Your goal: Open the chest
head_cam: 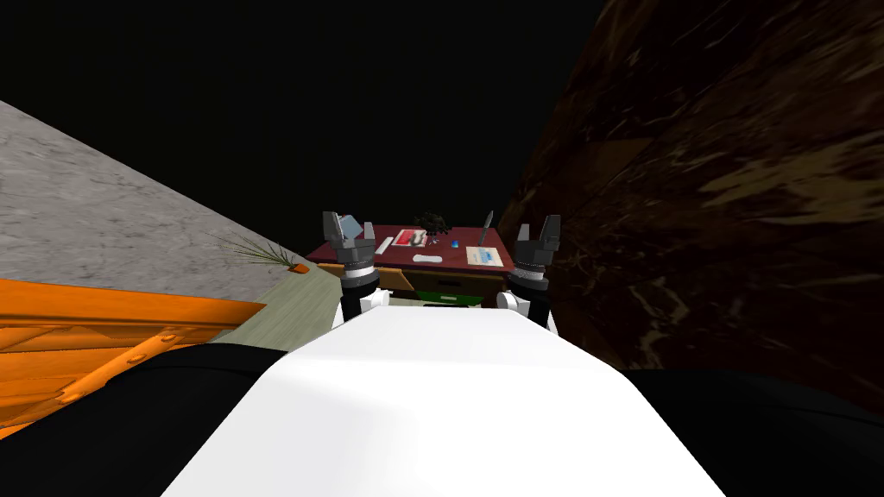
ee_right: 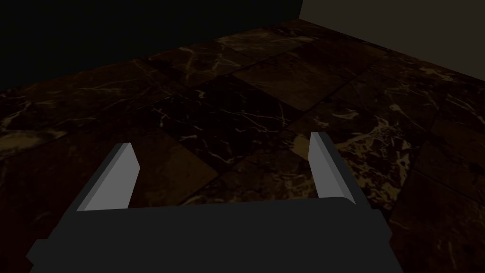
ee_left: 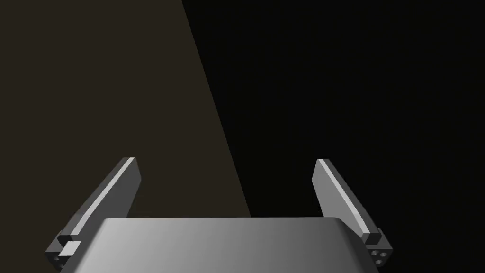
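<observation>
An orange wooden piece (head_cam: 95, 332) with moulded panels and round studs lies at the left edge of the head view, low and to my left; whether it is the chest I cannot tell. Both arms are raised in front of me, well away from it. My left gripper (head_cam: 350, 231) (ee_left: 225, 159) is open with nothing between its fingers. My right gripper (head_cam: 537, 231) (ee_right: 220, 140) is open too and empty, facing a dark marbled tiled surface (ee_right: 237, 109).
Straight ahead stands a desk (head_cam: 332, 253) with a dark red top carrying a red book (head_cam: 408, 239), a small plant (head_cam: 432, 223) and papers (head_cam: 484, 255). A grassy plant in an orange pot (head_cam: 297, 268) sits by the grey wall (head_cam: 104, 216). Dark marbled surface (head_cam: 734, 216) rises on the right.
</observation>
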